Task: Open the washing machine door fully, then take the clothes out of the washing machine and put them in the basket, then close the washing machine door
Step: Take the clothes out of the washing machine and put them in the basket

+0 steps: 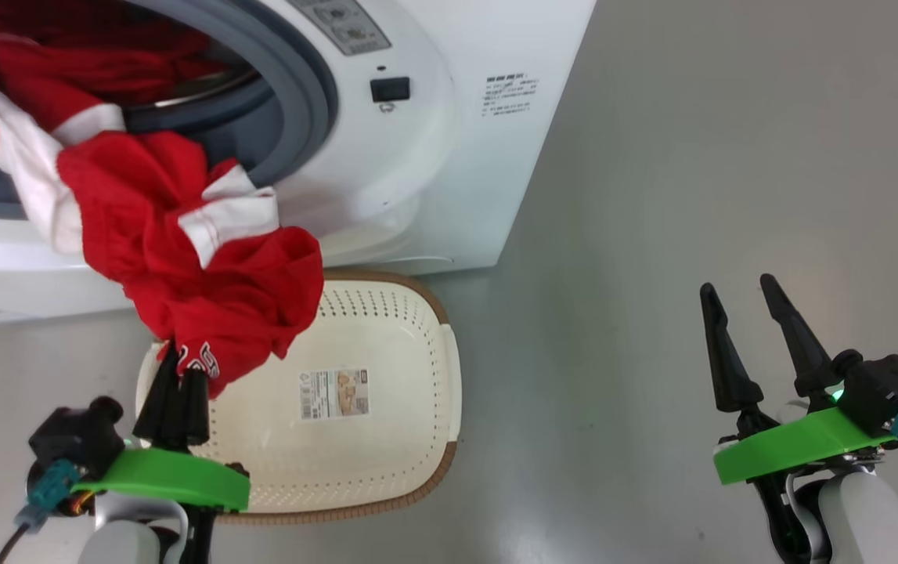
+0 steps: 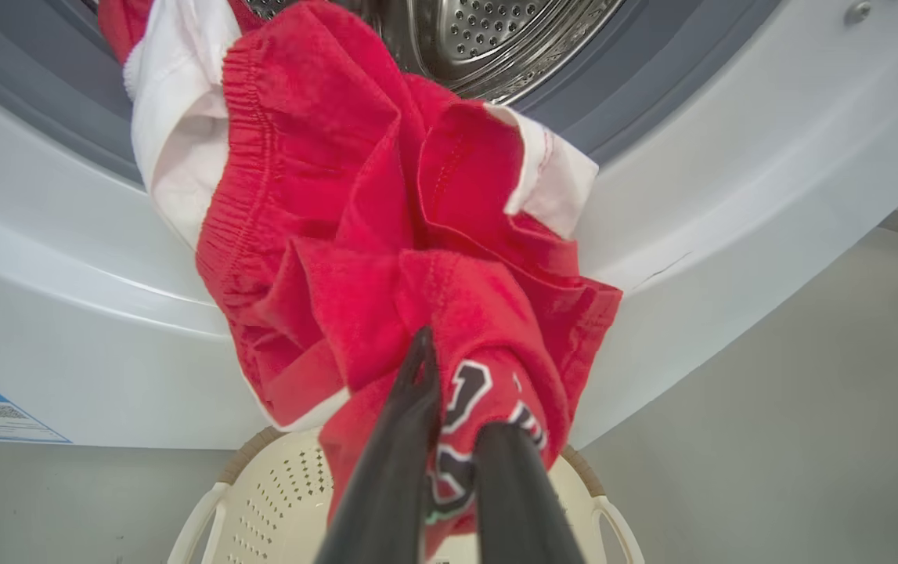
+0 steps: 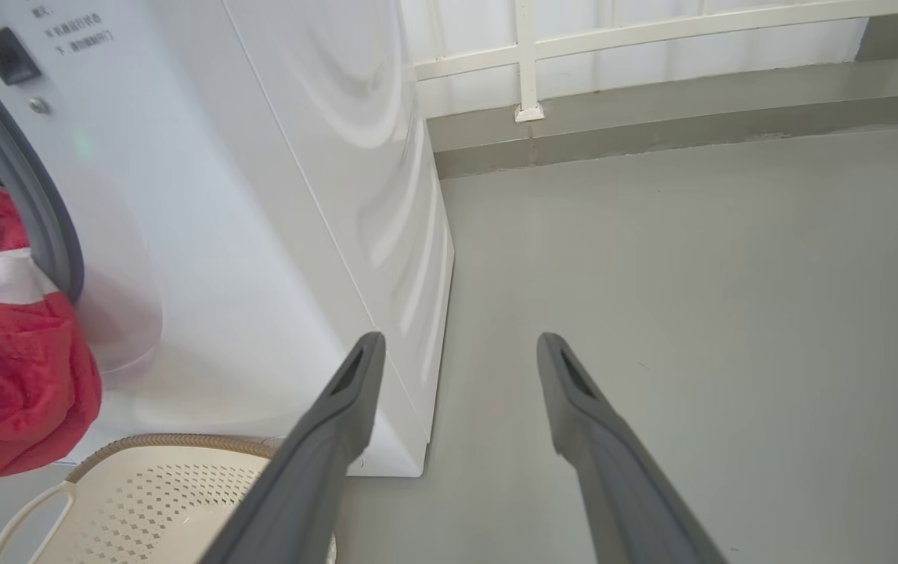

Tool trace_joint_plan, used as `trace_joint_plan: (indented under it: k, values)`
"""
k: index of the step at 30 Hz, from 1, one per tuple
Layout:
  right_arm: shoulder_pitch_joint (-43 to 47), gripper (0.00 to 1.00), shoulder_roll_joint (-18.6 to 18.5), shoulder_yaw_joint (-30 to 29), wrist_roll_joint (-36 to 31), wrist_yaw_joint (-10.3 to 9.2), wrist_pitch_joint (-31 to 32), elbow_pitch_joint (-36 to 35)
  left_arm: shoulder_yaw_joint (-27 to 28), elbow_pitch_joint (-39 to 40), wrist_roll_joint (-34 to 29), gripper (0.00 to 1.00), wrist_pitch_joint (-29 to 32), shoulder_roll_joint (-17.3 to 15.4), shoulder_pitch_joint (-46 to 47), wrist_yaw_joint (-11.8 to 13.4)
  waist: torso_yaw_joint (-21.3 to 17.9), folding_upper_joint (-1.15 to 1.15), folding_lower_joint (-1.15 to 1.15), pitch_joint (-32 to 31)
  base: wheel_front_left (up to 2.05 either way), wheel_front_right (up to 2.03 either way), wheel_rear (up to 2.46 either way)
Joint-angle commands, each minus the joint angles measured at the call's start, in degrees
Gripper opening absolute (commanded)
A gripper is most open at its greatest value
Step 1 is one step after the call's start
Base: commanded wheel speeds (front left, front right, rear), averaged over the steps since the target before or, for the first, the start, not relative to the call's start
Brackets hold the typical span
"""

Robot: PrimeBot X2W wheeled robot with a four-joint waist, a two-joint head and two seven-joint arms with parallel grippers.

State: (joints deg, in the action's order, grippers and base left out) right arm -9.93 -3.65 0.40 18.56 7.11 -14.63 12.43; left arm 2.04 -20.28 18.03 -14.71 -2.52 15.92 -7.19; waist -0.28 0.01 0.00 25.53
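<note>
The left gripper [image 1: 176,359], fingers clamped on the clothes [image 1: 182,258] that trail out of the washing machine [image 1: 417,157] to just above the basket [image 1: 386,439], should draw them fully clear before letting go low; the right gripper [image 1: 740,287] hangs with fingers apart, empty.

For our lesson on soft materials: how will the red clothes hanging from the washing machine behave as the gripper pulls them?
Probably floppy: the clothes drape and fold over the washing machine rim. Likely light, since the left gripper holds them by one pinched edge. They may drag, as part lies inside the drum.
</note>
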Motion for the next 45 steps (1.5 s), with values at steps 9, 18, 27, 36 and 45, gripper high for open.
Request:
trace_joint_plan:
  k: [9, 18, 27, 36, 45]
  values:
    - [-2.4, 1.0, -0.1, 1.0, 0.2, 0.37, -0.4, -2.4, -0.3, -8.6, 2.2, 0.0, -0.3, -0.8, 5.0, -0.3, -1.0, -0.01, 0.0, 5.3, 0.0, 0.0, 0.0]
    - [-3.6, 1.0, 0.1, 0.9, -0.3, 0.37, -0.4, -3.0, -2.3, -17.5, 3.6, 0.0, -0.3, -0.8, 8.8, -0.3, -1.5, -0.01, 0.0, 9.1, 0.0, 0.0, 0.0]
    - [-4.7, 1.0, 0.0, 1.0, -0.8, 0.37, -0.4, -4.1, -4.3, -24.5, 4.4, 0.0, -0.3, -1.5, 13.8, -0.3, -1.7, -0.01, 0.0, 13.4, 0.0, 0.0, 0.0]
    - [-5.4, 1.0, -0.1, 0.9, -1.1, 0.37, -0.4, -4.9, -4.6, -29.0, 4.6, 0.08, -0.3, -2.1, 17.6, -0.3, -1.5, -0.01, 0.0, 15.9, 0.0, 0.0, 0.0]
    - [-5.4, 1.0, 0.0, 0.8, -1.2, 0.37, -0.4, -4.4, -4.4, -29.1, 5.2, 1.0, -0.3, -1.8, 17.8, -0.3, -1.3, -0.01, 0.0, 15.1, 0.0, 0.0, 0.0]
